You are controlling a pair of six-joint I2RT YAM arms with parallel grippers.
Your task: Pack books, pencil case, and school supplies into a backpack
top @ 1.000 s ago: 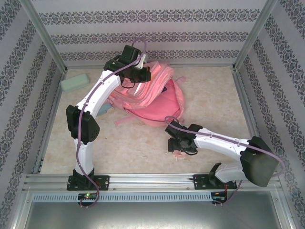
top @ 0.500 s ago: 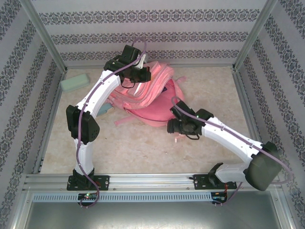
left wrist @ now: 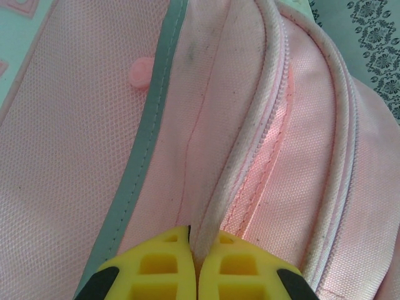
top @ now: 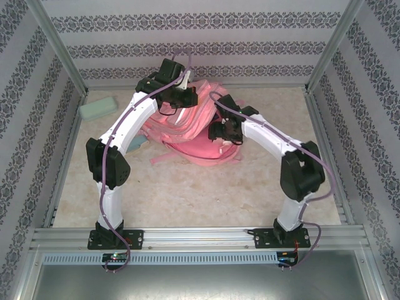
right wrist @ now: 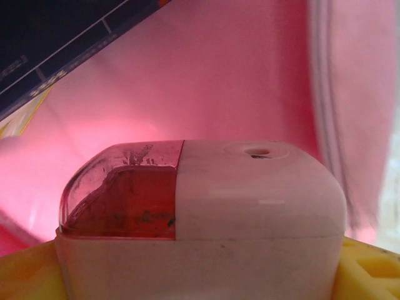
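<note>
Left end effector point(left wrist: 197, 265) pinches the floppy backpack point(left wrist: 75, 156) by its rim; right end effector point(top: 220, 132) clamps the hard, likely slick block point(right wrist: 200, 206) across its sides.

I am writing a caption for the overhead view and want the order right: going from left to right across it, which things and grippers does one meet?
The pencil case → left gripper, shut on the backpack → right gripper, holding the pink block.

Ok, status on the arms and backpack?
Left gripper shut on pale trim of soft pink backpack. Right gripper holding small pink boxy block at the opening. Mint-green oblong pencil case on table, unpacked.
</note>
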